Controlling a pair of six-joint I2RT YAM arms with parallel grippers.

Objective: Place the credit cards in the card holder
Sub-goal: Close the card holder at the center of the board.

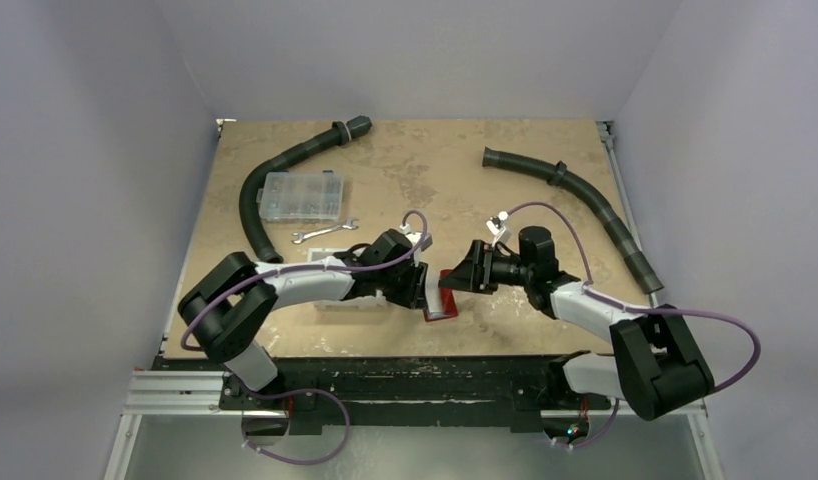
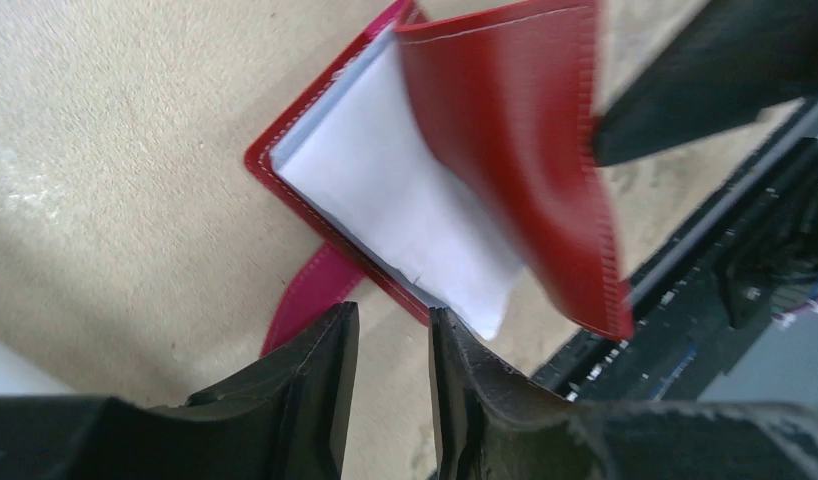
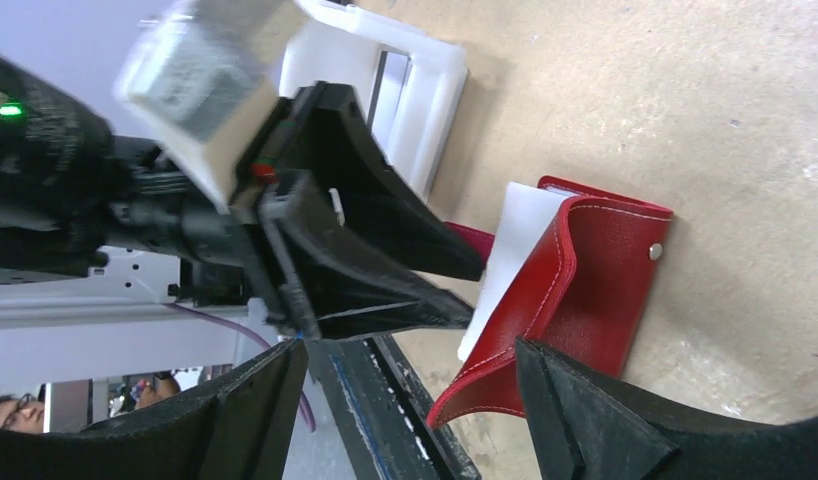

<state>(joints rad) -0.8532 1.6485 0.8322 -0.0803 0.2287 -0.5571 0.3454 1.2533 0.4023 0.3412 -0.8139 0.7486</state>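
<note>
The red card holder (image 1: 435, 312) (image 2: 515, 130) (image 3: 605, 290) lies open near the table's front edge, its upper flap raised. A pale card (image 2: 385, 200) (image 3: 510, 240) sits between its flaps with one corner sticking out. The left gripper (image 1: 423, 285) (image 2: 390, 312) is just short of that card. It is open, with a narrow gap and nothing between its fingers. The right gripper (image 1: 453, 278) (image 3: 410, 345) is wide open, and the raised flap's lower edge lies between its fingers. A pink snap tab (image 2: 305, 300) pokes out beneath the holder. No other credit cards show.
A white bin (image 1: 347, 300) (image 3: 425, 90) sits under the left arm. Behind are a clear compartment box (image 1: 303, 195), a wrench (image 1: 323, 233) and two black hoses (image 1: 275, 175) (image 1: 575, 190). The black front rail (image 1: 405, 365) runs close to the holder.
</note>
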